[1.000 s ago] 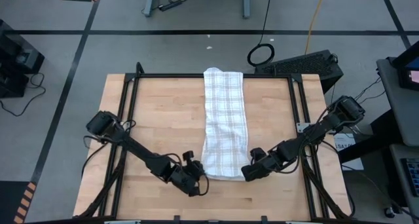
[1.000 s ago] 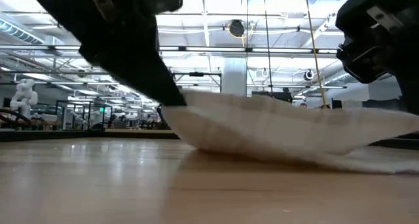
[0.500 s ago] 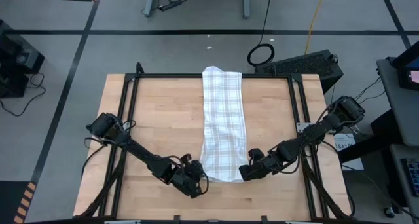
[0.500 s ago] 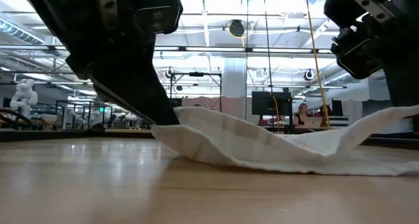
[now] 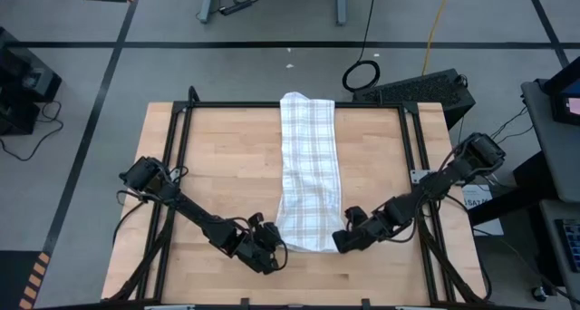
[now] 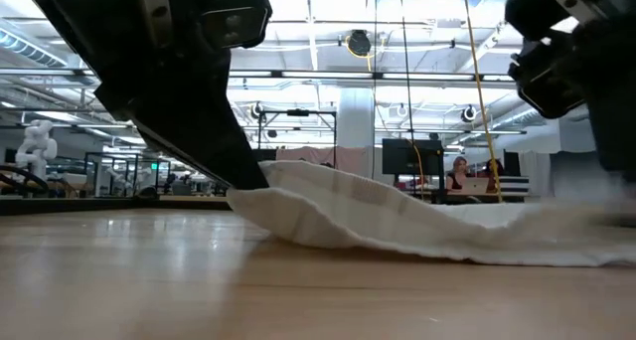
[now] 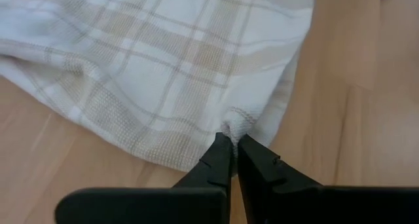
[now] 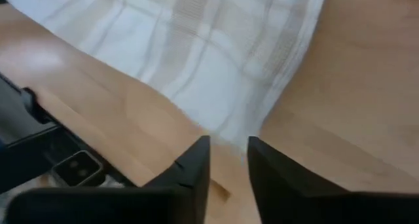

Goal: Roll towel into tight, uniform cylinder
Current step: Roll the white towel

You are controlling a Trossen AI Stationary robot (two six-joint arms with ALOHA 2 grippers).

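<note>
The towel (image 5: 308,165), white with a faint beige check, lies as a long narrow strip from the table's far edge to near its front edge. My left gripper (image 5: 275,249) is shut on the strip's near left corner (image 7: 237,124). My right gripper (image 5: 340,242) stands at the near right corner with its fingers open (image 8: 228,152). The towel's edge (image 8: 229,129) lies on the wood just ahead of those fingertips. In the low view the towel (image 6: 397,221) is raised at its left end and flat on the table at its right. My left gripper pinches the towel's near left corner (image 7: 237,124) between its two fingertips; one layer or several, I cannot tell. The fingers slant down at it from the table's near left. That corner (image 6: 248,189) is held a little above the wood, and the cloth slopes slackly down from it.
A black frame rail (image 5: 181,165) runs along the table's left side, and another (image 5: 419,156) along its right. Bare wood lies on both sides of the strip. A dark box-like case sits beyond the far right corner. Part of my left arm (image 8: 39,152) shows in the right wrist view.
My right gripper has opened and let go of the towel's near right corner. That corner, lifted a moment ago, has fallen flat onto the table. My left gripper has kept its hold, and the near left corner stays raised.
</note>
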